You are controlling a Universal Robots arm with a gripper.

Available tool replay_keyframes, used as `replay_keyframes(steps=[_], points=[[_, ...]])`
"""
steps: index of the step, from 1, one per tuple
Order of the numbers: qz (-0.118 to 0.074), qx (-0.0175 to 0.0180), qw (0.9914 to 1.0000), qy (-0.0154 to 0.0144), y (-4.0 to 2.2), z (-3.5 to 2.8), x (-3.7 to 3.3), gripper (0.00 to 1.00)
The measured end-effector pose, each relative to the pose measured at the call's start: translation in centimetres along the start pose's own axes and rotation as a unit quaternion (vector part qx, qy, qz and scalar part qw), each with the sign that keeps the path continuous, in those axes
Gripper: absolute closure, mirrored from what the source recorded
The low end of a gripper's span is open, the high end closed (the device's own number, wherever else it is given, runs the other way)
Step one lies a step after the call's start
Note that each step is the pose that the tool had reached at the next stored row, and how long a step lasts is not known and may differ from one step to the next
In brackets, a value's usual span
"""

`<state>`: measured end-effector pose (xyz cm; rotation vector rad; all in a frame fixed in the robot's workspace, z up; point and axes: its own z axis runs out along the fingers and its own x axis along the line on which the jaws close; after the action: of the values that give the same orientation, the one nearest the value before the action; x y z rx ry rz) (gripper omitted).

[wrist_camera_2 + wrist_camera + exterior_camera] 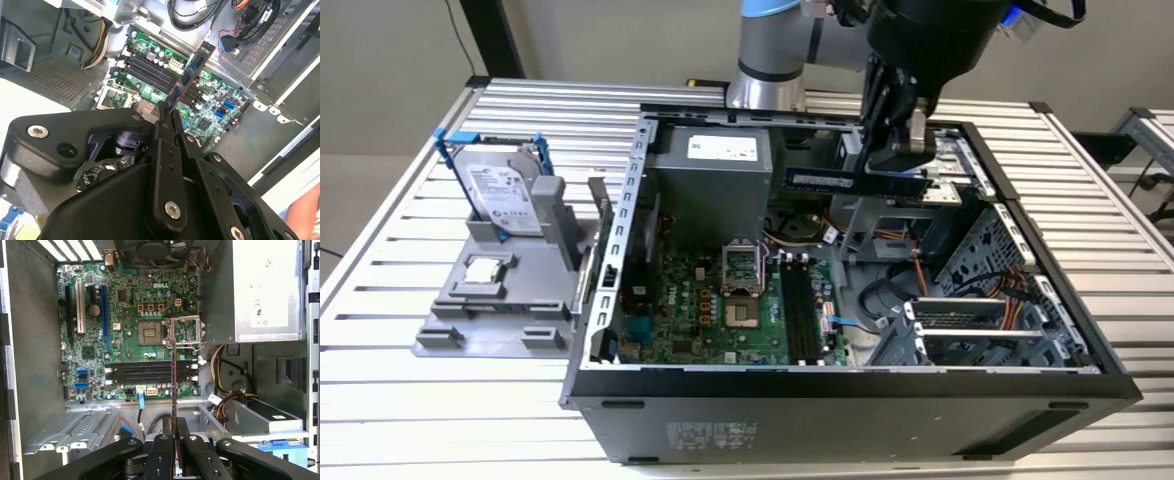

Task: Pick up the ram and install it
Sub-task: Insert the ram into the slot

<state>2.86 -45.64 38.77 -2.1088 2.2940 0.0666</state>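
Black jaws closed on the long, thin dark blue memory stick with dark chips (pixel 847 180), pinching it near its end on the exterior view's right. The stick is held level and on edge, in the air over the far part of the open dark computer case (pixel 854 400), just beside the grey power supply box (pixel 707 175). It touches nothing below and is not yet seated.

In the first wrist view the stick (pixel 174 385) shows edge-on as a thin line running out from between the jaws. It crosses the row of black memory slots (pixel 150 374) on the green motherboard (pixel 125 305). In the second wrist view the stick (pixel 192 75) also lies crosswise to those slots (pixel 150 75), well above them.

On the exterior view's left, outside the case, a grey plastic holder (pixel 494 320) sits on the slatted metal tabletop (pixel 374 270). A silver hard drive in a blue bracket (pixel 500 195) stands upright in it. A small square silver processor chip (pixel 483 268) lies flat on it, nearer than the drive.
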Motion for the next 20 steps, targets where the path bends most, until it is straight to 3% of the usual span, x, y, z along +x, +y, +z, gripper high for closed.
replay_keyframes(steps=[5,11,16,20], points=[[0.039,0.0018,0.99925,-0.0005,0.0,0.0,0.0,1.0],[0.087,0.0041,0.99623,-0.0012,0.0,0.0,0.0,1.0],[0.127,0.006,0.99193,-0.0019,0.0,0.0,0.0,1.0],[0.157,0.0074,0.98753,-0.0022,0.0,0.0,0.0,1.0]])
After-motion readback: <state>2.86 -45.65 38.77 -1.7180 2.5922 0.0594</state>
